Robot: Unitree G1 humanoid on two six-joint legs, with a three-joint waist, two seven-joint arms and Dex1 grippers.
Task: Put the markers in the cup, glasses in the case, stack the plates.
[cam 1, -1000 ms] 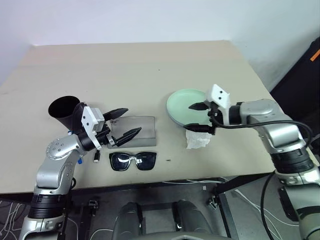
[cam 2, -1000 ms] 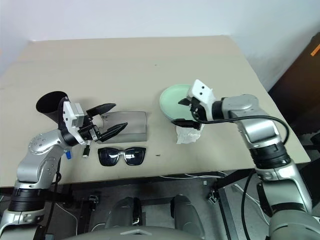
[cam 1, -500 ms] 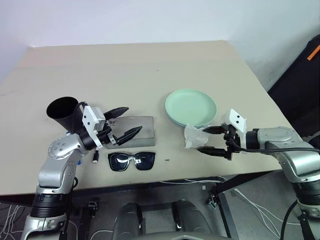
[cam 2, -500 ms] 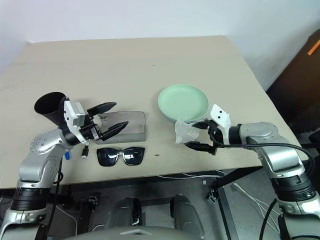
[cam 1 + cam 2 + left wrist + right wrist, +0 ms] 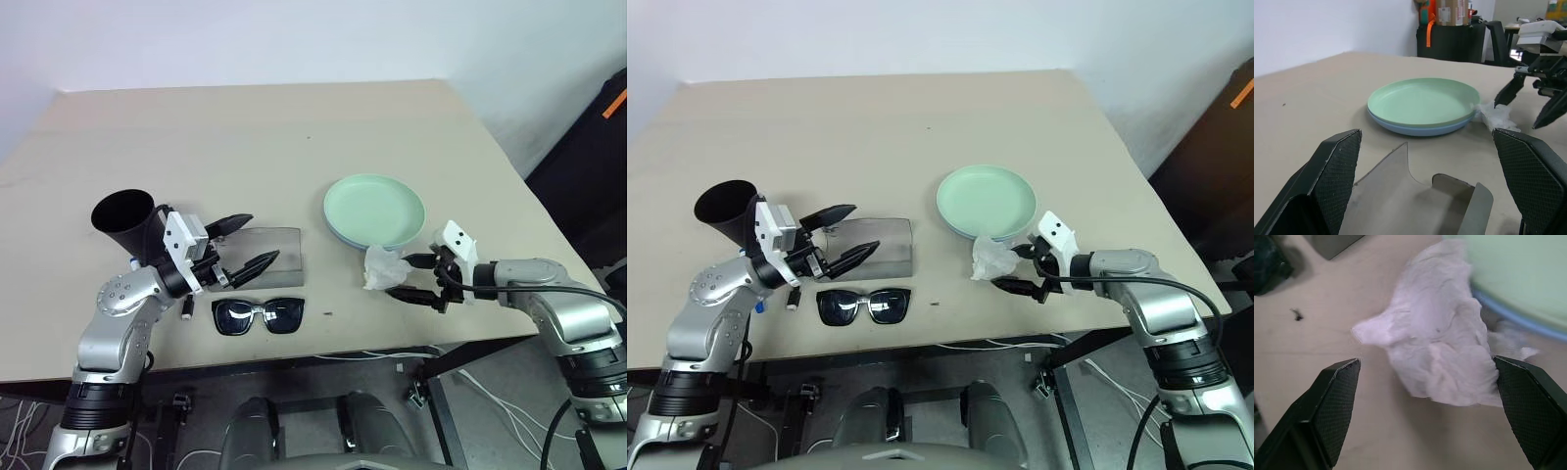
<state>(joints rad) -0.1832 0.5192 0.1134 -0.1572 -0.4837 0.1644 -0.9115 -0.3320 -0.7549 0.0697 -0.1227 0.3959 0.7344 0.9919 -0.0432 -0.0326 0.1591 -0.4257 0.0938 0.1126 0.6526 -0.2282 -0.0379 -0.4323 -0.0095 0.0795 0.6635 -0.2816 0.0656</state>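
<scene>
- Landmark: case [image 5: 257,257].
- Glasses [image 5: 260,315] just in front of it; cup [image 5: 124,221] to its left.
- Stacked plates [image 5: 375,210] to its right.
- Left gripper [image 5: 240,245], fingers apart, over it.
- Right gripper [image 5: 410,277], fingers apart, beside crumpled tissue [image 5: 381,266].

The mint green plate [image 5: 375,208] sits stacked squarely on the light blue plate [image 5: 1420,130], whose rim shows as a thin band under its near edge; the pair lies flat on the right half of the table. The grey case [image 5: 263,257] lies flat near the table's front edge, left of the plates, its right end open with a curved cut-out. Just in front of it the black-framed glasses [image 5: 259,315] lie with their dark square lenses facing up. The black cup [image 5: 124,221] leans left of the case, its wide mouth turned up and away. A black marker cap [image 5: 187,309] peeks out left of the glasses
</scene>
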